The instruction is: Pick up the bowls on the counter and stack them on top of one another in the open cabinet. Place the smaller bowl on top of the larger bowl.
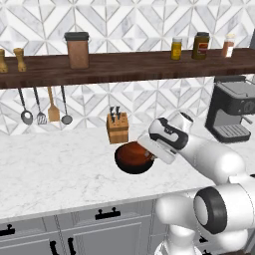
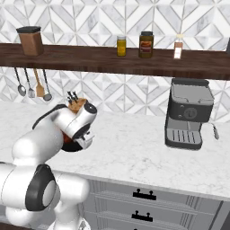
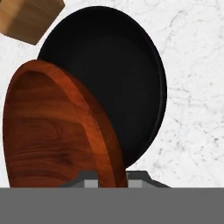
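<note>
The gripper (image 3: 111,177) was pinching the rim of the smaller bowl (image 3: 52,131), one finger on each side of its red-brown wall, and held it tilted just over the larger bowl (image 3: 118,78). That black bowl sat on the white marble counter (image 1: 55,164), just in front of the wooden knife block (image 1: 118,128). Above, the dark shelf (image 1: 129,67) carried a brown canister (image 1: 77,50) and some jars (image 1: 201,46).

I'm working in a home kitchen: a marble counter (image 1: 50,169), with an espresso machine (image 2: 188,112) on it and utensils (image 1: 42,107) hung above it.
</note>
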Controlling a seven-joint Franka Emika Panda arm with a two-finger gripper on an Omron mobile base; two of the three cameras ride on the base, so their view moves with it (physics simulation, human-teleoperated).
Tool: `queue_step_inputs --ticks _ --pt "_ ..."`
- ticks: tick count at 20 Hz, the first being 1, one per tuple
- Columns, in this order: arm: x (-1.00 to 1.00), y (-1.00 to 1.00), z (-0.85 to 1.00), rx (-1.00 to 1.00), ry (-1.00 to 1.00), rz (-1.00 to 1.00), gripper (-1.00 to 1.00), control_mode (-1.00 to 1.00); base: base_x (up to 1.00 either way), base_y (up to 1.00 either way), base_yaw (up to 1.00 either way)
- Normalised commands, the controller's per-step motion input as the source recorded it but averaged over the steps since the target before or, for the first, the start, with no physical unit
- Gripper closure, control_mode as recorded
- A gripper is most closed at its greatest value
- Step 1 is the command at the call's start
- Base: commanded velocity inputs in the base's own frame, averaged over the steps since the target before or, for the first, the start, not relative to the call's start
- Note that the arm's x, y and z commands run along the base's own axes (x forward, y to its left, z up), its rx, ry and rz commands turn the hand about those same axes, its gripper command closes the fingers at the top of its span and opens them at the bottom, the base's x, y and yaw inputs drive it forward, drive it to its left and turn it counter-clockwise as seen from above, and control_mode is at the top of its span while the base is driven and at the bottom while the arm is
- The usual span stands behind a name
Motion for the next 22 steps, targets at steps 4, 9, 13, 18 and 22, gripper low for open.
queue_step_inputs --ticks 4,9,13,18,22 --pt "0.0 -0.03 -0.18 0.0 0.01 0.0 1.0 -1.0 0.0 0.0 0.0" --pt "0.13 0.0 -0.08 0.0 0.0 0.0 1.0 -1.0 0.0 0.0 0.0" --pt "0.28 -0.08 -0.03 0.0 0.0 0.0 1.0 -1.0 0.0 0.0 0.0" --pt "0.19 -0.14 0.0 0.0 0.08 0.0 1.0 -1.0 0.0 0.0 0.0" --pt "0.1 0.0 -0.18 -0.07 0.05 0.0 1.0 -1.0 0.0 0.0 0.0"
